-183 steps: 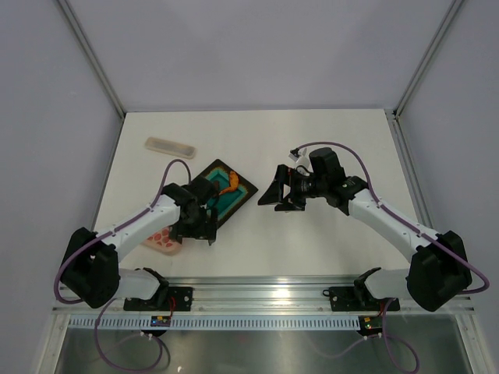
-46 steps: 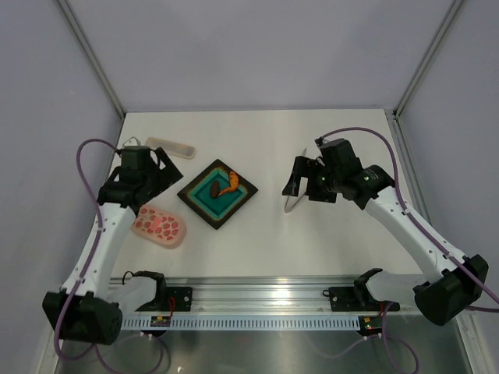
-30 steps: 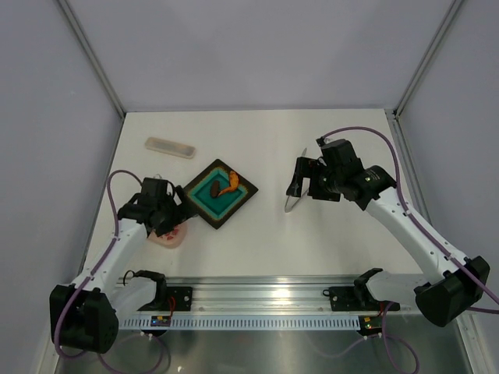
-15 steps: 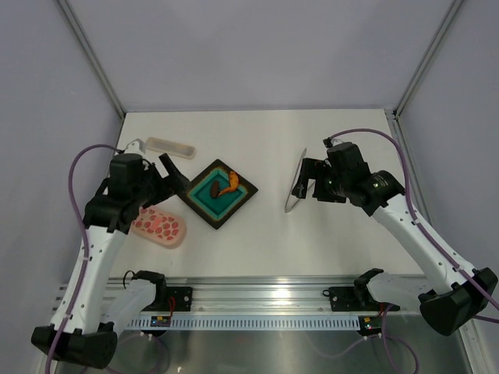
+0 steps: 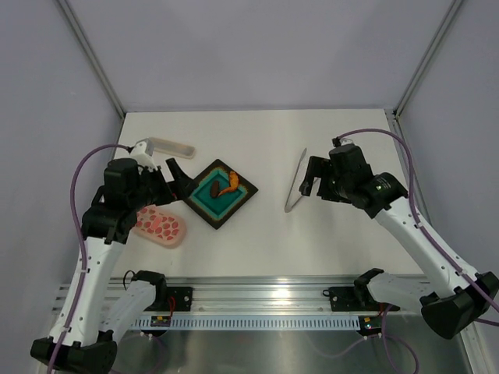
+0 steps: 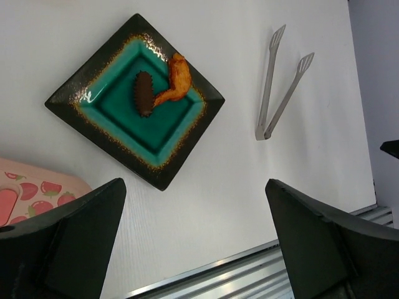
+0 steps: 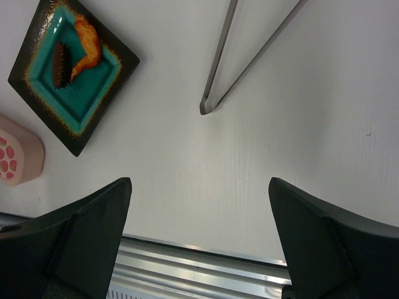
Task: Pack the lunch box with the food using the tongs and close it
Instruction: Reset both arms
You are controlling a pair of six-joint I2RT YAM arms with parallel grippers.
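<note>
Both your jaws stood wide open and gripped nothing. The food sat on the dark tray [image 5: 235, 207]: an orange shrimp [image 5: 228, 184] beside a brown lump [image 5: 214, 188] in its teal middle. The pink lunch box [image 5: 158, 227], spotted lid on, lay left of the tray, toward the near edge. The tongs [image 5: 295, 181] lay flat on the desk [image 5: 312, 140], well right of the tray, with your right jaws hovering just beyond them.
</note>
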